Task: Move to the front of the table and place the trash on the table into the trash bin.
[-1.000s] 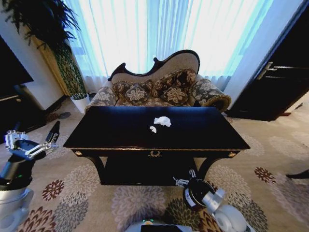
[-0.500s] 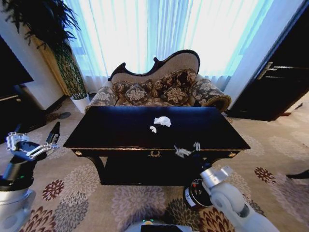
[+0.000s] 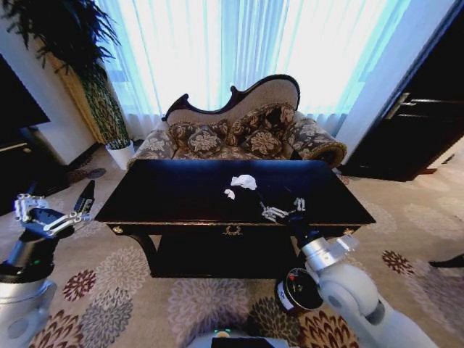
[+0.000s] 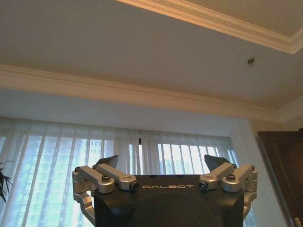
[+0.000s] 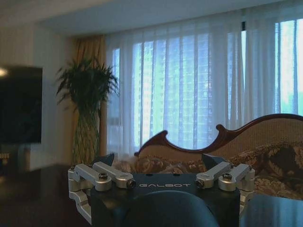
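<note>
White paper balls (image 3: 243, 182) lie mid table (image 3: 167, 196), not yet collected. Right gripper (image 3: 282, 211) hovers over the near right part, jaws apart, holding nothing. Left gripper (image 3: 52, 215) waits off the left end, open, empty (idle). Trash bin (image 3: 297, 288) stands on the floor, near right. Robot is at the table front; binning remains.

— What sort of place is this?
— A formal living room, hotel-like. A carved, patterned sofa (image 3: 239, 127) stands just behind the glossy table (image 3: 181, 194).
— What else?
— Sheer curtains (image 3: 239, 47) cover tall windows behind the sofa, a tall potted plant (image 3: 69, 51) stands beside it, floral carpet (image 3: 210, 304) lies under the table, and a crown moulding (image 4: 142, 92) edges the ceiling.
</note>
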You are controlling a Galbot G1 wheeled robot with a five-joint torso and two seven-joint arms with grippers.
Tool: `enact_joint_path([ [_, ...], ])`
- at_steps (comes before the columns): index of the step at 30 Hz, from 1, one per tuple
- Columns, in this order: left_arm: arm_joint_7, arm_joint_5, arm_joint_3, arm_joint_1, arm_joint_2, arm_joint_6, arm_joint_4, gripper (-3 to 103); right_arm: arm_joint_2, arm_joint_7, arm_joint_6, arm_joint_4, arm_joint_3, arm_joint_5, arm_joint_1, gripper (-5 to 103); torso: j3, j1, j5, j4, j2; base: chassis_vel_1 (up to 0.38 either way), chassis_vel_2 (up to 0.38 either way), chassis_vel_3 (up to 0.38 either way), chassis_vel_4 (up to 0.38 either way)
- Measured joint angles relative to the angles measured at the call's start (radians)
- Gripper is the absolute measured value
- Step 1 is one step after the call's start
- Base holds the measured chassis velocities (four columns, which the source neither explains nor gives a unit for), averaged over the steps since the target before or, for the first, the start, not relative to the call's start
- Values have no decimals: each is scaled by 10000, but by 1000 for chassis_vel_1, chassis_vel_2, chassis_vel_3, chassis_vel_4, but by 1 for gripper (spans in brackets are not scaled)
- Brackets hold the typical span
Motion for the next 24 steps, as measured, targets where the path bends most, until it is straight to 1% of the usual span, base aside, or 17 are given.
enact_joint_path([
  [2, 20, 53, 8, -8, 4, -31, 77, 100, -469, -18, -158, -435, -376, 119, 781, 100, 0, 0, 1, 2, -1, 0, 0, 0, 0],
  [3, 20, 53, 8, -8, 4, -31, 77, 100, -469, -18, -158, -435, -376, 119, 781, 100, 0, 0, 1, 2, -1, 0, 0, 0, 0],
  [6, 51, 191, 6, -8, -17, -93, 285, 100, -1156, -26, -301, -1210, -1286, 437, 2304, 100, 1, 0, -1, 5, -1, 0, 0, 0, 0],
  [7, 51, 191, 6, -8, -17, -93, 285, 100, -1156, -26, -301, -1210, -1286, 437, 2304, 100, 1, 0, -1, 5, -1, 0, 0, 0, 0],
  [9, 57, 326, 24, -8, -54, -116, 433, 100, -1511, -37, -389, -1793, -1964, 678, 3305, 100, 0, 1, -4, 6, -1, 0, 0, 0, 0],
  [11, 64, 464, 77, -21, -96, -128, 562, 100, -1799, -79, -464, -2487, -2903, 1038, 4424, 100, 1, 0, -1, 4, -1, 0, 0, 0, 0],
  [12, 64, 464, 77, -21, -96, -128, 562, 100, -1799, -79, -464, -2487, -2903, 1038, 4424, 100, 1, 0, -1, 4, -1, 0, 0, 0, 0],
  [13, 67, 523, 106, -34, -102, -129, 607, 100, -1879, -94, -507, -2819, -3378, 1284, 5028, 100, 1, 1, -1, 2, 0, 0, 0, 0, 0],
  [14, 70, 579, 138, -57, -104, -128, 653, 100, -1905, -92, -578, -3224, -4019, 1639, 5830, 100, 1, 1, -2, 2, 0, 0, 0, 0, 0],
  [15, 69, 599, 146, -65, -104, -128, 671, 100, -1895, -87, -610, -3418, -4344, 1795, 6193, 100, 0, 1, -3, 4, 0, 0, 0, 0, 0],
  [16, 64, 641, 166, -88, -100, -130, 751, 100, -1768, -113, -664, -3874, -5076, 2005, 6939, 100, 1, 1, -2, 4, -2, 0, 0, 0, 0],
  [17, 64, 641, 166, -88, -100, -130, 751, 100, -1768, -113, -664, -3874, -5076, 2005, 6939, 100, 1, 1, -2, 4, -2, 0, 0, 0, 0],
  [21, 56, 703, 157, -108, -60, -165, 1034, 100, -1156, -456, -767, -4770, -6663, 1923, 8314, 100, 2, 2, -3, 5, -1, 0, 0, 0, 0],
  [22, 56, 703, 157, -108, -60, -165, 1034, 100, -1156, -456, -767, -4770, -6663, 1923, 8314, 100, 2, 2, -3, 5, -1, 0, 0, 0, 0],
  [24, 57, 706, 126, -109, -45, -237, 1166, 100, -834, -556, -809, -5131, -7339, 1673, 8908, 100, 0, 1, -3, 4, -1, 0, 0, 0, 0],
])
